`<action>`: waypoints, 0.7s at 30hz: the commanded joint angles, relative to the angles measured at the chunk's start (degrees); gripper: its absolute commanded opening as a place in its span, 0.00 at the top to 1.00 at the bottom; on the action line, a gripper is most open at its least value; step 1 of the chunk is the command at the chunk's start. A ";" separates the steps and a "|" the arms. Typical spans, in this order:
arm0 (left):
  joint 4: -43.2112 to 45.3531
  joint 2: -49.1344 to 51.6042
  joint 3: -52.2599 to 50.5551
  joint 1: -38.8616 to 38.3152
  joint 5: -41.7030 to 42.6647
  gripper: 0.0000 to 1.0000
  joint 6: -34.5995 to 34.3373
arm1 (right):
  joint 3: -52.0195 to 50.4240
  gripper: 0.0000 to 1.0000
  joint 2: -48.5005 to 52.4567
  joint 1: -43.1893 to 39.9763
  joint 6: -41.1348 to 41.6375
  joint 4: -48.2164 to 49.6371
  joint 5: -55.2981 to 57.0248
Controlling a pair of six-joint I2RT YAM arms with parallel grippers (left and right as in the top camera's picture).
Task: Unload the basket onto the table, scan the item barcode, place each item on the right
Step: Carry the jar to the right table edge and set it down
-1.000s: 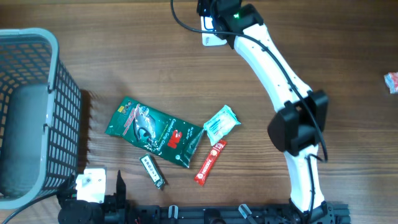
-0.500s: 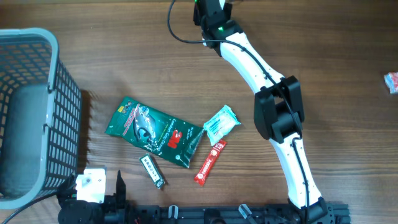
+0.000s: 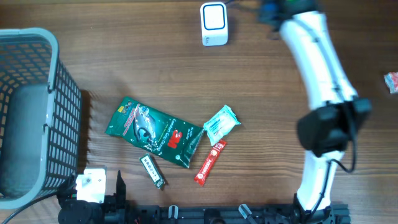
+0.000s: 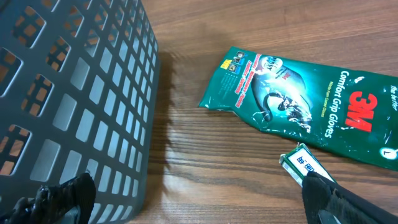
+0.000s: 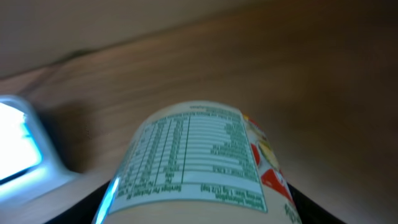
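Overhead's bright & even, soft shadow beside the basket [image 3: 65,124], right arm [image 3: 317,56] smeared w/ motion blur. Right wrist cam — dim, background soft, container label sharp, scanner [image 5: 15,149] blown out white.

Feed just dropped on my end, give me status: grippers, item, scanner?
Left gripper open by basket. Right gripper shut on labelled container, beside scanner. Nothing between them.

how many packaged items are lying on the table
5: green glove pack, teal packet, red stick, small dark bar mid-table; red-white packet at right edge. Basket may hide more.
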 commanded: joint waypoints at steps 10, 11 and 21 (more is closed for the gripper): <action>0.17 -0.37 0.15 -0.24 -0.59 0.00 0.90 | -3.30 0.45 10.71 -31.15 -9.94 -2.45 -5.07; 0.15 -0.37 0.15 -0.24 -0.59 0.00 0.90 | -3.30 0.45 11.61 -33.05 -10.05 -2.47 -6.58; 0.15 -0.37 0.15 -0.24 -0.59 0.00 0.90 | -3.34 0.27 16.52 -45.44 -12.28 -1.09 -16.33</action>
